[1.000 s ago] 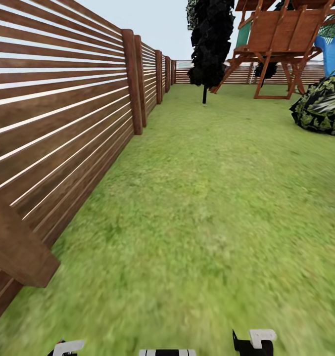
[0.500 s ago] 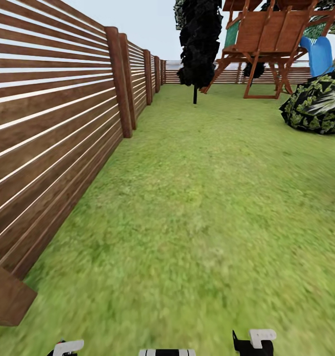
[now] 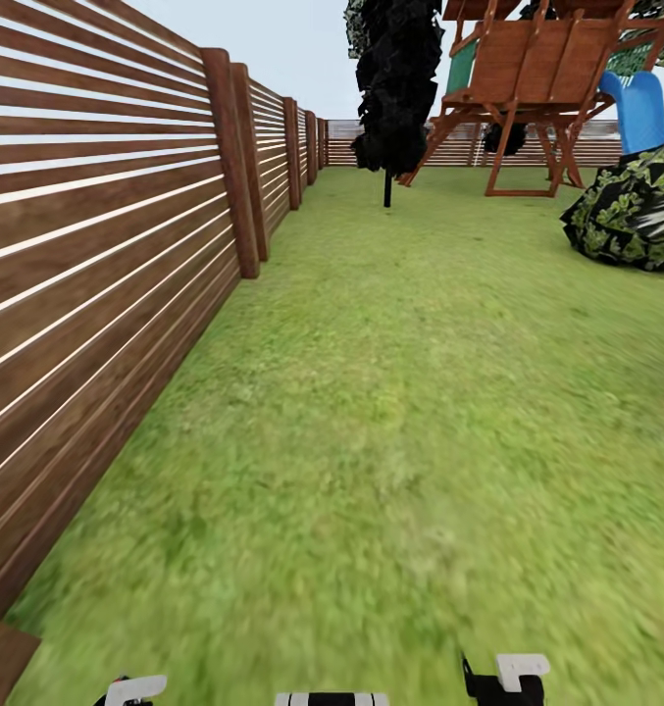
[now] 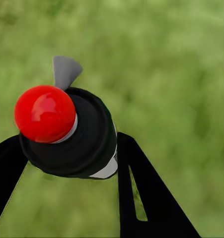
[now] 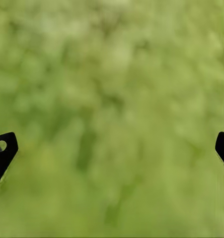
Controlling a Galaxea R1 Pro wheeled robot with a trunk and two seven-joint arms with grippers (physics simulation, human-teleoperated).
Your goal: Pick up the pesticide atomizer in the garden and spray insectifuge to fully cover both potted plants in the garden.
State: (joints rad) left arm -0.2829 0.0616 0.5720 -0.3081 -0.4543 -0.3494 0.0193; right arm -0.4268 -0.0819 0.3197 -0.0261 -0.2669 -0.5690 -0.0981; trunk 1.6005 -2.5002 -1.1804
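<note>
Left gripper (image 4: 69, 141) is clamped on what I take to be the pesticide atomizer (image 4: 87, 134): dark round body pinned between the two black fingers (image 4: 141, 198), red knob (image 4: 44, 113) facing the wrist camera, grey spout (image 4: 66, 70) poking out beyond it; right gripper (image 5: 112, 148) is spread wide with nothing in it, just grass between the fingertips (image 5: 2, 148); head view has me on the lawn (image 3: 390, 412) with the slatted fence (image 3: 96, 245) running close along my left, a dark tree (image 3: 395, 78) and a wooden play frame (image 3: 528, 78) far ahead, and a big round bush (image 3: 631, 216) off to the right, which isn't a target; my read is that pickup is done and the step in hand is transit to the first potted plant; to do it well: hold a line parallel to the fence with margin, since the left arm and base are nearest to it; don't relax the left grip, the bottle is slim and a bump could twist it; carry the arm low and tucked; scan right and ahead for low leafy rosettes; before stopping, work out which way the spout points, so I can aim it at the leaves without regrasping; leave the right hand free as backup.
</note>
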